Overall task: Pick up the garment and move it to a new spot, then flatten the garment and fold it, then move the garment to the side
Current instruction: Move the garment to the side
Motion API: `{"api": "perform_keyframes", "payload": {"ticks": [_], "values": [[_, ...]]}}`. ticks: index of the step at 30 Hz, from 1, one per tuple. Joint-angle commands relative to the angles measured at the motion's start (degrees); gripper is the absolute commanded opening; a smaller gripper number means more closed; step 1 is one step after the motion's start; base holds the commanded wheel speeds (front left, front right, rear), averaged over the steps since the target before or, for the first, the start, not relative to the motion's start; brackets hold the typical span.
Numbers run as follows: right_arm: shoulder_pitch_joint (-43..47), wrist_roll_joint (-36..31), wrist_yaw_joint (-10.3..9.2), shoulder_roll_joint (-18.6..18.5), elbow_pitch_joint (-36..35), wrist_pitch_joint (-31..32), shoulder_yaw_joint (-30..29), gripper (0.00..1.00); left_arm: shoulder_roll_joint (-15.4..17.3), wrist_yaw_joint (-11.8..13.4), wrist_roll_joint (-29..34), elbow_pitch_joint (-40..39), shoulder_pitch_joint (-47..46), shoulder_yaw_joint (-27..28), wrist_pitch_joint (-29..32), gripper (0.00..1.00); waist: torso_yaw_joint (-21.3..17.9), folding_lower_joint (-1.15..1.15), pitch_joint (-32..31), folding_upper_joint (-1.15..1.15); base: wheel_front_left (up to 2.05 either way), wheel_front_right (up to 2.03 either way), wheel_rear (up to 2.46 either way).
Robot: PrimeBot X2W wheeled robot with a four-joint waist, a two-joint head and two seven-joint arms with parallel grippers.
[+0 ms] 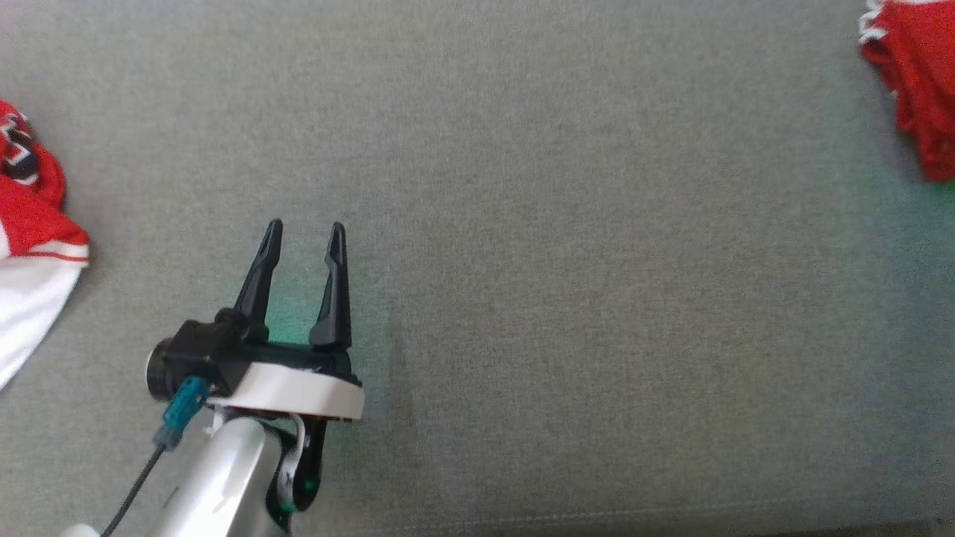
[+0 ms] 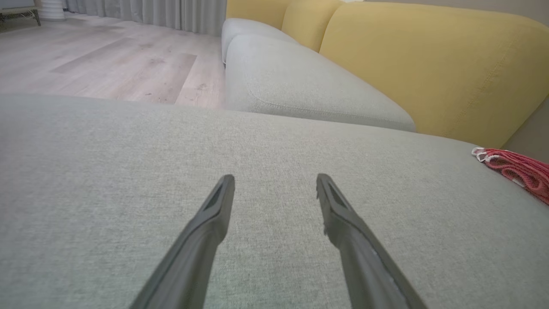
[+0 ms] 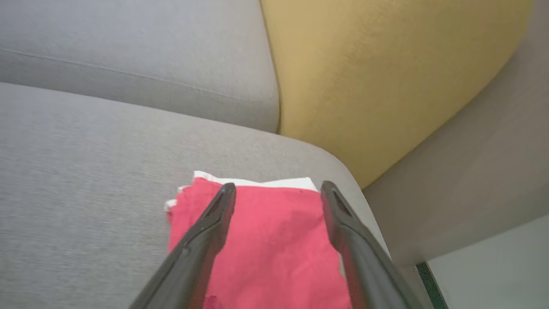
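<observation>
The garment [image 1: 918,74] is a folded red piece with white trim, lying at the far right edge of the grey sofa seat [image 1: 597,298]. The right wrist view has it [image 3: 274,253] flat on the seat corner, directly under my right gripper [image 3: 279,186], whose fingers stand open with nothing between them. My left gripper [image 1: 306,227] hovers open over bare seat at the lower left, far from the garment. Past the left gripper's open fingers [image 2: 274,180], the left wrist view catches the garment [image 2: 521,169] low at the far right.
Another red and white garment [image 1: 30,224] lies crumpled at the seat's left edge. Yellow back cushions [image 2: 429,64] rise behind the seat, and one [image 3: 364,64] stands close beyond the folded garment. A second grey seat [image 2: 300,86] and wooden floor [image 2: 107,56] lie beyond.
</observation>
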Motion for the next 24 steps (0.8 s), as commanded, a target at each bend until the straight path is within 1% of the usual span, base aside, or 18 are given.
{"api": "perform_keyframes", "payload": {"ticks": [1, 8, 13, 20, 22, 23, 24], "values": [[0.9, 0.3, 0.21, 0.1, -2.6, -0.8, 1.2, 1.00, 0.9, 0.1, -0.4, -1.2, 0.7, 1.6, -0.4, 1.00, -0.2, 0.00, -2.8, 0.00, 0.00, 0.00, 0.00], [6.0, 1.7, 0.21, 6.3, -6.2, -3.3, 5.1, 1.00, 0.6, 0.2, -2.2, 2.2, 3.5, 2.8, -1.8, 1.00, 0.3, 0.00, -11.3, 0.00, 0.00, 0.00, 0.00], [11.6, 4.2, 0.21, 12.1, -8.6, -5.5, 7.4, 1.00, 0.7, 0.5, -3.6, 4.9, 6.5, 4.2, -2.7, 1.00, 0.8, 0.00, -16.1, 0.00, 0.00, 0.00, 0.00], [21.5, 3.6, 0.21, 19.6, -12.1, -9.8, 5.9, 1.00, 1.3, 1.2, -5.1, 7.3, 11.4, 6.1, -3.4, 1.00, 1.5, 0.00, -20.3, 0.00, 0.00, 0.00, 0.00], [25.1, 2.9, 0.21, 21.2, -13.9, -10.8, 5.4, 1.00, 1.3, 1.3, -5.2, 7.4, 12.6, 6.2, -3.5, 1.00, 1.9, 0.00, -21.3, 0.00, 0.00, 0.00, 0.00], [28.9, 1.4, 0.21, 22.1, -16.3, -11.5, 4.7, 1.00, 1.3, 1.3, -5.3, 7.5, 13.6, 6.1, -3.6, 1.00, 2.2, 0.00, -22.2, 0.00, 0.00, 0.00, 0.00], [30.8, 1.4, 0.21, 22.5, -17.5, -11.9, 4.7, 1.00, 1.3, 1.3, -5.4, 7.6, 14.0, 6.1, -3.6, 1.00, 2.3, 0.00, -22.6, 0.00, 0.00, 0.00, 0.00]]}}
